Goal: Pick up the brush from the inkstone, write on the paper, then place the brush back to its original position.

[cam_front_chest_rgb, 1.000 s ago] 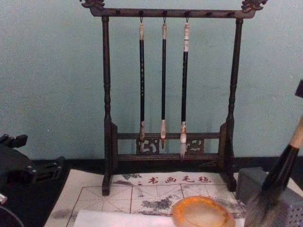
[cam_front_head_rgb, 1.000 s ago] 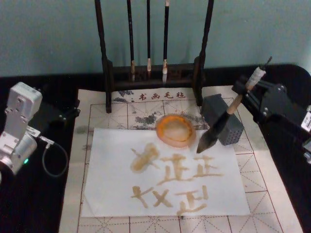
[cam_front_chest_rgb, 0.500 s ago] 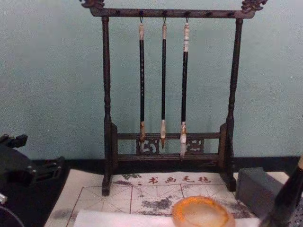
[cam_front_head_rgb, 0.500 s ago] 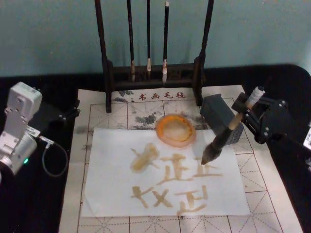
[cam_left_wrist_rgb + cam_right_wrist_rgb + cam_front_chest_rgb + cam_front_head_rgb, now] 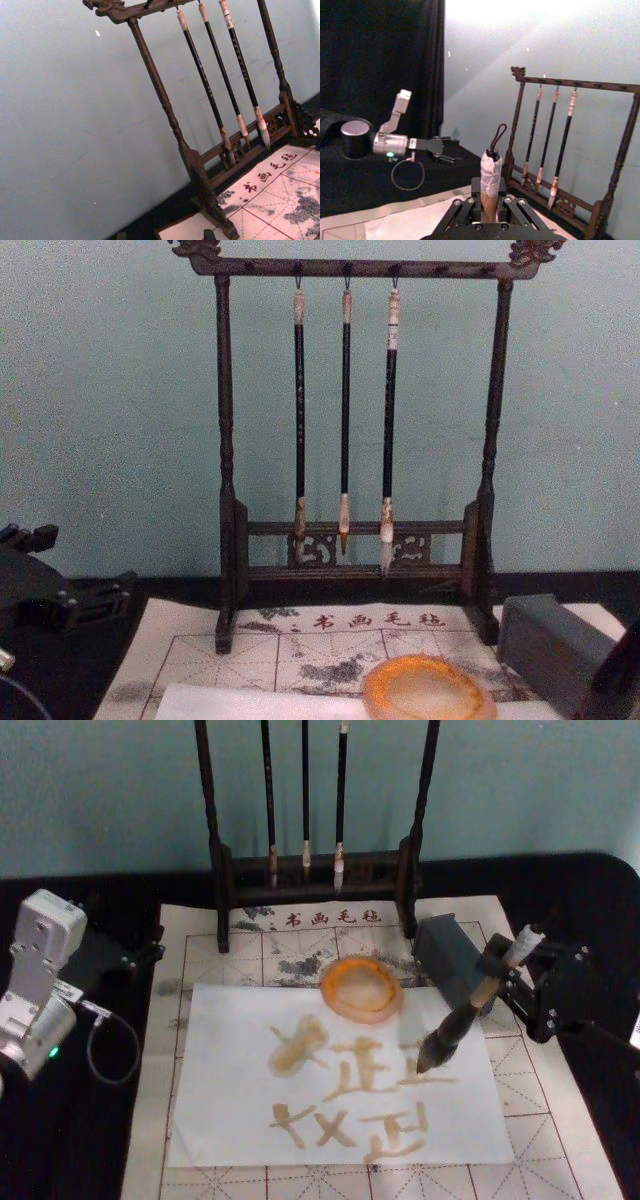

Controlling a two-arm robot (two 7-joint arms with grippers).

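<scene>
Teal wall (image 5: pixel 100 790), black table (image 5: pixel 60 1140), beige mat (image 5: pixel 200 970) printed 书画毛毡 in red.
On the mat lies the paper (image 5: pixel 220 1110), its amber strokes, several reading 正, plain in the head view; the inkstone (image 5: pixel 361 988) sits at its far edge. The right gripper (image 5: pixel 500 976) clenches the brush (image 5: pixel 455 1028), tip down over the upper-right 正; the right wrist view adds a taped end and cord loop. The left gripper (image 5: pixel 148 950) sits left of the mat, fingers spread, empty.

rack (image 5: pixel 224 440): three slim brushes (image 5: pixel 345 410) hanging | grid mat (image 5: pixel 200 960): under rack | grey block (image 5: pixel 445 955): on mat, right
</scene>
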